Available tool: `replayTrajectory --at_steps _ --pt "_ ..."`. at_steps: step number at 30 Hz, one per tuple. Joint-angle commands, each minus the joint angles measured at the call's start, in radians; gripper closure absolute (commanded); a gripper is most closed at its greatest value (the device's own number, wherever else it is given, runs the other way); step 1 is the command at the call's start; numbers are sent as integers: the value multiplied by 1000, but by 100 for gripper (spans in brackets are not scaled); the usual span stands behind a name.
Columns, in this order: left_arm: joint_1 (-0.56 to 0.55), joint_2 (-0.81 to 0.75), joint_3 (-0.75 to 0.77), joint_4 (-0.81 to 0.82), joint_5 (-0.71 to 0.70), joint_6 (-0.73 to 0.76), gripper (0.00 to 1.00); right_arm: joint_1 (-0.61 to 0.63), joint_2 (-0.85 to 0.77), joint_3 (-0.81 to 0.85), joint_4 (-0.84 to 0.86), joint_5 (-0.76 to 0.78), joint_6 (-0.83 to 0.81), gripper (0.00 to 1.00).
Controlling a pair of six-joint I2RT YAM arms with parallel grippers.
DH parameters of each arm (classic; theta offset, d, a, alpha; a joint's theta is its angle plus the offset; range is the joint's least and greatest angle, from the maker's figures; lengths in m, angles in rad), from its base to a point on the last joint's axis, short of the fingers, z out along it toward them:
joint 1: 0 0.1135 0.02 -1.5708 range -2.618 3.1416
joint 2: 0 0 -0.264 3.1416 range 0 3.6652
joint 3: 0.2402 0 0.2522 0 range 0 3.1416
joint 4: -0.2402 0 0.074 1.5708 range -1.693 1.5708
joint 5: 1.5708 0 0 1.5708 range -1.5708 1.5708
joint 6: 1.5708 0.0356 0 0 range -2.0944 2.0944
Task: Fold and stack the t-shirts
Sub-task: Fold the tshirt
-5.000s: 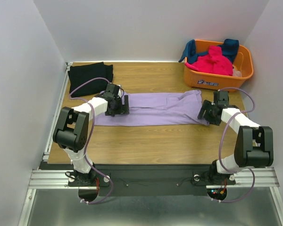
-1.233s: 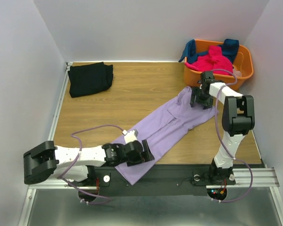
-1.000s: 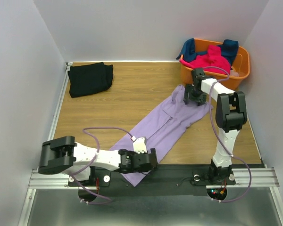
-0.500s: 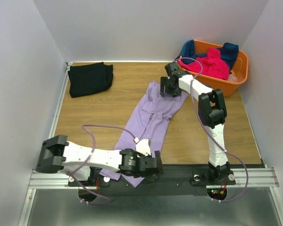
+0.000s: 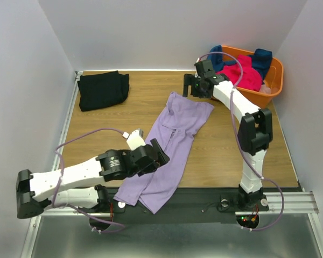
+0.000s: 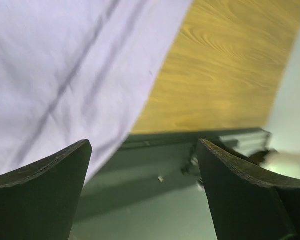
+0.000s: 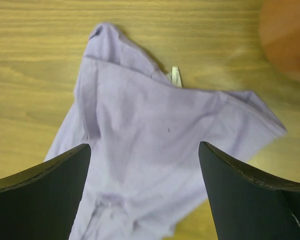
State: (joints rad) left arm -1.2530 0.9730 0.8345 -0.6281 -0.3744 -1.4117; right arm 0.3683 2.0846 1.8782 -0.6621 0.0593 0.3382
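Observation:
The lavender t-shirt [image 5: 175,134] lies lengthwise on the table, its near end hanging over the front edge. My left gripper [image 5: 160,152] hovers over the shirt's near half, open and empty; in the left wrist view [image 6: 144,145] the lavender cloth [image 6: 65,65] fills the upper left. My right gripper [image 5: 189,86] is open just above the shirt's far end, and the right wrist view [image 7: 145,146] shows the lavender shirt [image 7: 155,140] spread below, not held. A folded black t-shirt [image 5: 102,89] rests at the back left. Hot-pink [image 5: 242,70] and teal-blue [image 5: 261,55] shirts sit in the basket.
An orange plastic basket [image 5: 269,94] stands at the back right, just behind the right arm, and shows as an orange blur [image 7: 285,35] in the right wrist view. The black front rail [image 5: 204,196] and a metal floor lie past the table's near edge. White walls close in three sides.
The lavender shirt has swung from slanted to nearly lengthwise. My right gripper opened wider and lifted off its far end. My left arm pulled back from the front edge, up over the shirt.

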Motion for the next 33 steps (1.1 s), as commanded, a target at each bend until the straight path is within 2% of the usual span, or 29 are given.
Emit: replayTrajectory --at_steps 1,6,12,15,22,28,33 --pt "76 127 43 73 43 244 1 7 -112 -137 22 -9 -27 6" --pt "130 361 141 99 66 411 1 21 -132 -258 24 -30 -28 7" --pt "167 568 278 36 22 568 1 49 -60 -274 25 -10 -44 8" --pt "171 625 301 37 31 595 2 60 -20 -254 24 -7 -44 8" --pt "207 674 253 145 129 603 2 84 123 -165 22 27 -39 8" --pt "288 719 285 171 175 629 2 87 219 -67 22 10 -36 8" --pt "372 760 368 191 216 697 2 87 336 70 -2 23 -38 8"
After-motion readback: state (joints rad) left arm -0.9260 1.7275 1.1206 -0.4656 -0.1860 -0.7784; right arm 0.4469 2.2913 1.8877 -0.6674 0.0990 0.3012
